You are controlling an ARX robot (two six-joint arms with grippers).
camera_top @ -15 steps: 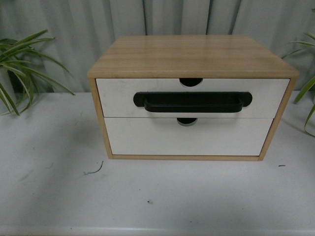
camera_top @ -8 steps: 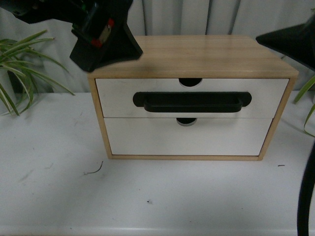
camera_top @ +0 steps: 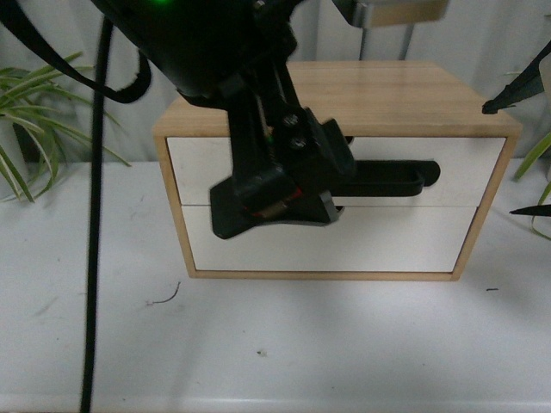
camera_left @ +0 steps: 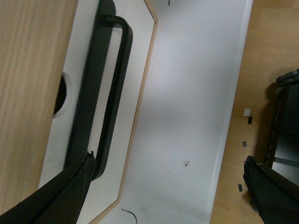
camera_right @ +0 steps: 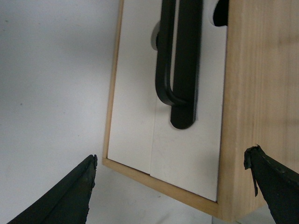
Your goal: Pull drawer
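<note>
The drawer [camera_top: 465,168] is the upper one in a light wood cabinet [camera_top: 405,95]; it has a white front and a long black bar handle [camera_top: 387,176], and it sits flush. My left arm hangs in front of the cabinet and hides the handle's left part. In the left wrist view the open left gripper [camera_left: 168,158] spans the table in front of the drawer, one fingertip [camera_left: 86,161] over the end of the handle [camera_left: 114,93], near the notch [camera_left: 60,95]. The right gripper [camera_right: 172,156] is open around the cabinet's right front corner, below the handle [camera_right: 184,70].
A lower white drawer front [camera_top: 396,241] without a handle sits under the drawer. The cabinet stands on a white table [camera_top: 258,344]. Green plants flank it at the left [camera_top: 34,112] and right [camera_top: 538,155]. A black cable [camera_top: 95,258] hangs at the left.
Both arms have come into the front view. The left arm swung down from the upper left in front of the cabinet. The right fingertips show at the right edge. The drawer has not moved.
</note>
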